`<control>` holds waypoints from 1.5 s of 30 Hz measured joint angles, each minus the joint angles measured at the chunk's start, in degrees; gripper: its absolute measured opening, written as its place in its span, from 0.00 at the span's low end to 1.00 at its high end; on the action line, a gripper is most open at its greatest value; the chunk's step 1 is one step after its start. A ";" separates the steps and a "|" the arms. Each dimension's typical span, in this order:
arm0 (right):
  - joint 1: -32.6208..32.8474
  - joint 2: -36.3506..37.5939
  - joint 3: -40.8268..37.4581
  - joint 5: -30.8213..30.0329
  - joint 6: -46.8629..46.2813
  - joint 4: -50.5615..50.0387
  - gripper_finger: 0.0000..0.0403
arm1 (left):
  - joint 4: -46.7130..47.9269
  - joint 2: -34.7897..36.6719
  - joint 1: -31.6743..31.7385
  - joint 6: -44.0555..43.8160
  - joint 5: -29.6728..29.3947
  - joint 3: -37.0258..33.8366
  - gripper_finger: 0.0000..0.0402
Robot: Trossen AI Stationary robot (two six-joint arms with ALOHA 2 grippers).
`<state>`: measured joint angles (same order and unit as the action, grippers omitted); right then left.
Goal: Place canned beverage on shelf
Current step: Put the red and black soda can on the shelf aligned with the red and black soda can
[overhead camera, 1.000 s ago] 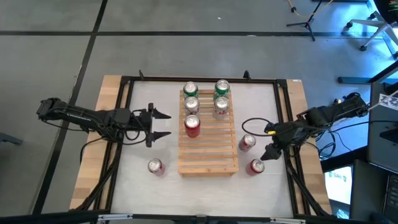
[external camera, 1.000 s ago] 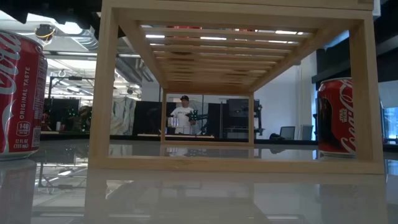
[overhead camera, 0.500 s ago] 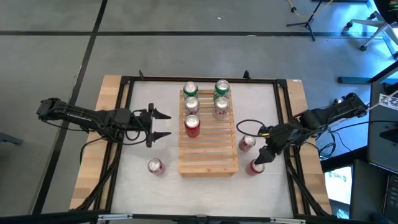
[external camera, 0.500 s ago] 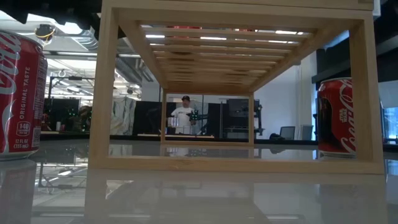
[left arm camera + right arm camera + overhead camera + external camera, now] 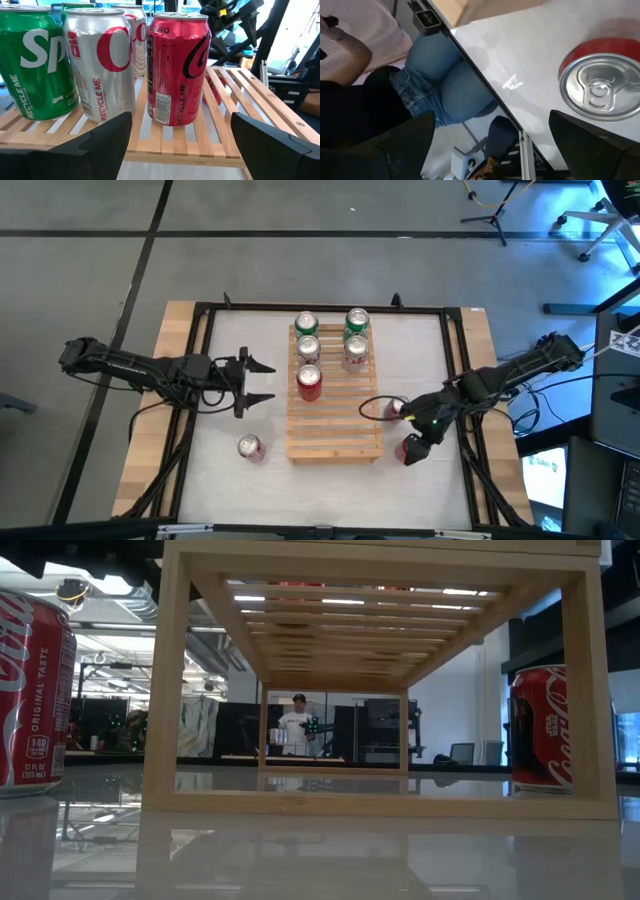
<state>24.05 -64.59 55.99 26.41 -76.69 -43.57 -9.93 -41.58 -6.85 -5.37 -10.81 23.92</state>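
Cans like the red can (image 5: 408,450) at lower right look rigid, slick, likely heavy; right gripper (image 5: 421,436), jaws spread, should pinch mid-wall. Left gripper (image 5: 258,381) jaws spread too.

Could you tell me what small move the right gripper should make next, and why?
Probably lower the open right gripper around the red can beneath it, then close. Its fingers already hang over that can on the table beside the shelf, but nothing is gripped yet. The left gripper waits open.
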 joint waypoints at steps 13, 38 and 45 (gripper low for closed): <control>0.13 -0.55 8.68 -0.94 0.02 -12.83 0.95 | 0.02 0.00 0.00 0.00 -0.02 0.00 0.82; 12.72 -24.94 33.38 -26.35 8.86 -44.75 0.95 | 0.28 -0.02 0.00 -0.02 -0.02 0.02 0.82; 12.70 -27.19 33.32 -34.10 16.42 -44.95 0.95 | 0.28 -0.02 0.02 -0.02 -0.03 0.02 0.82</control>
<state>36.75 -91.78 89.31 -7.69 -60.26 -88.52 -9.65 -41.60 -6.83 -5.39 -10.84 23.94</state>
